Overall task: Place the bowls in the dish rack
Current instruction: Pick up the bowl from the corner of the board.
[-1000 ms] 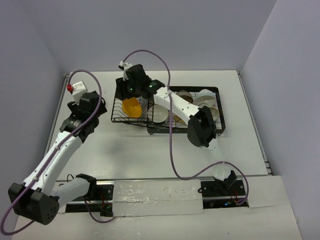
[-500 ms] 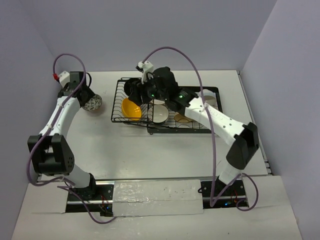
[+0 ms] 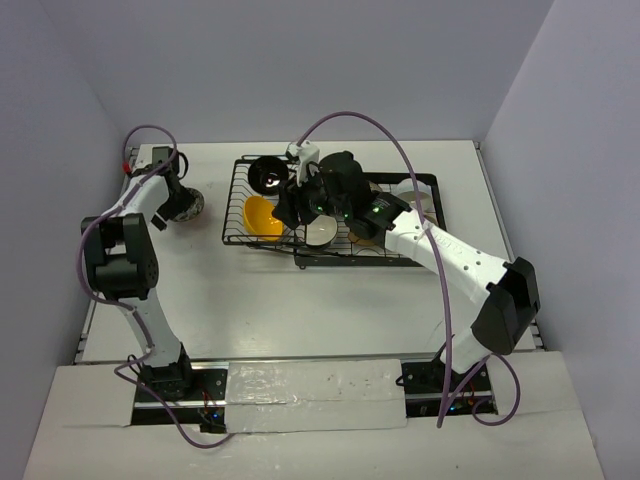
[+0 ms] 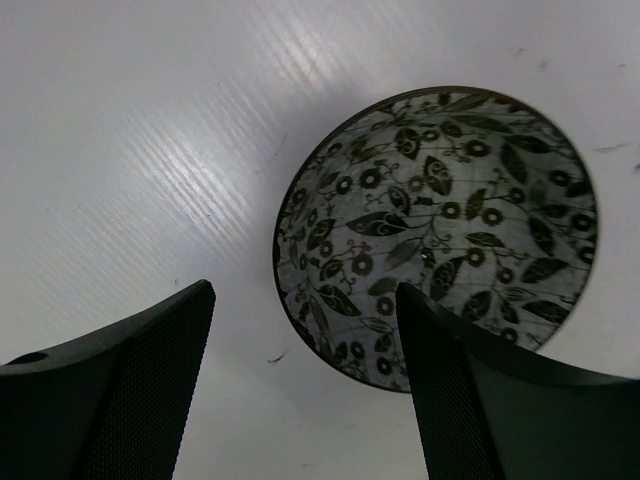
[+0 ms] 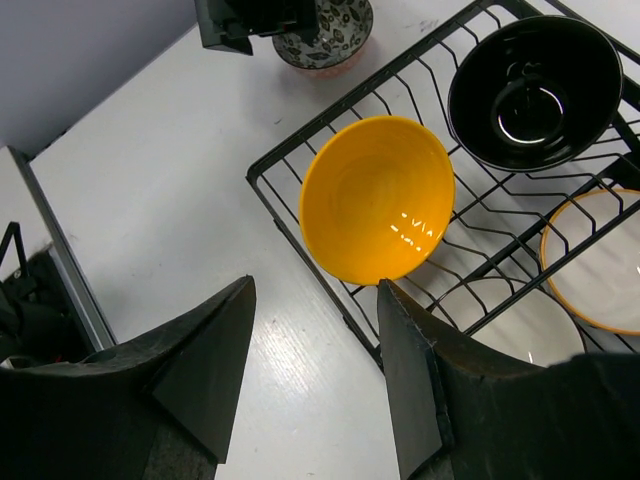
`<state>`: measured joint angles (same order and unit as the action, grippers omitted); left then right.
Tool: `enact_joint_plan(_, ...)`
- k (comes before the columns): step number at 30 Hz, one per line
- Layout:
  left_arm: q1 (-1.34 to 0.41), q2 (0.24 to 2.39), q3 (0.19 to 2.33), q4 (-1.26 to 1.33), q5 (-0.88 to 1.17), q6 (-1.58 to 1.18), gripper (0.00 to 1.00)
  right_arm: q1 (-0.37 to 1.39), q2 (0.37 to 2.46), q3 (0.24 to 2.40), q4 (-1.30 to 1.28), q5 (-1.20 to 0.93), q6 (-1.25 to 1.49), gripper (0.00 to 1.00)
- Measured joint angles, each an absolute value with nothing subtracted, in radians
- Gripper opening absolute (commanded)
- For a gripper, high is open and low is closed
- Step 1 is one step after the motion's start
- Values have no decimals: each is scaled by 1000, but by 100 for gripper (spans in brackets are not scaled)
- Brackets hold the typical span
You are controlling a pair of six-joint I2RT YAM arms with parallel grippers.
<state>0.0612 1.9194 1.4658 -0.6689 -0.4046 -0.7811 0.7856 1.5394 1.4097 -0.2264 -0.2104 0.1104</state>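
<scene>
The patterned bowl (image 4: 435,235) sits near the surface's (image 3: 300,310) far left corner, outside the dish rack (image 3: 345,252). The left hand (image 4: 302,290), on an outstretched arm, hangs spread over it. The right hand (image 5: 315,285), reaching diagonally across the rack, is spread and empty above the orange-yellow bowl (image 5: 378,197).

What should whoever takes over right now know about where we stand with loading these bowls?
Left claw: open, empty, poised at the patterned bowl, which sits upright on the table left of the rack.
Right claw: open, empty, above the rack's left end, by the yellow bowl.
Done: yellow bowl, black bowl, white bowl and several more farther right are in the rack.
Left: grasp the patterned bowl and rack it; no other bowl is visible outside the rack.
</scene>
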Motion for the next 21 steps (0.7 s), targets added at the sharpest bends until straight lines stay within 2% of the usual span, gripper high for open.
enact_joint_plan(6,88,1944,1465,-679,-407,-783,75,785,1540,1410,-230,-209,102,60)
enact_joint_plan(7,94,1946,1465,-677,-406,-784,63,785,1540,1410,-231,-209,100,60)
enact_joint_plan(10,107,1956,1460,-665,-404,-790,44,785,1544,1410,-233,-206,94,60)
enact_joint_plan(20,108,1987,1439,-610,-392,-789,21,784,1548,1416,-254,-189,79,59)
enact_joint_plan(21,110,1987,1439,-604,-392,-789,9,783,1548,1416,-255,-186,79,59)
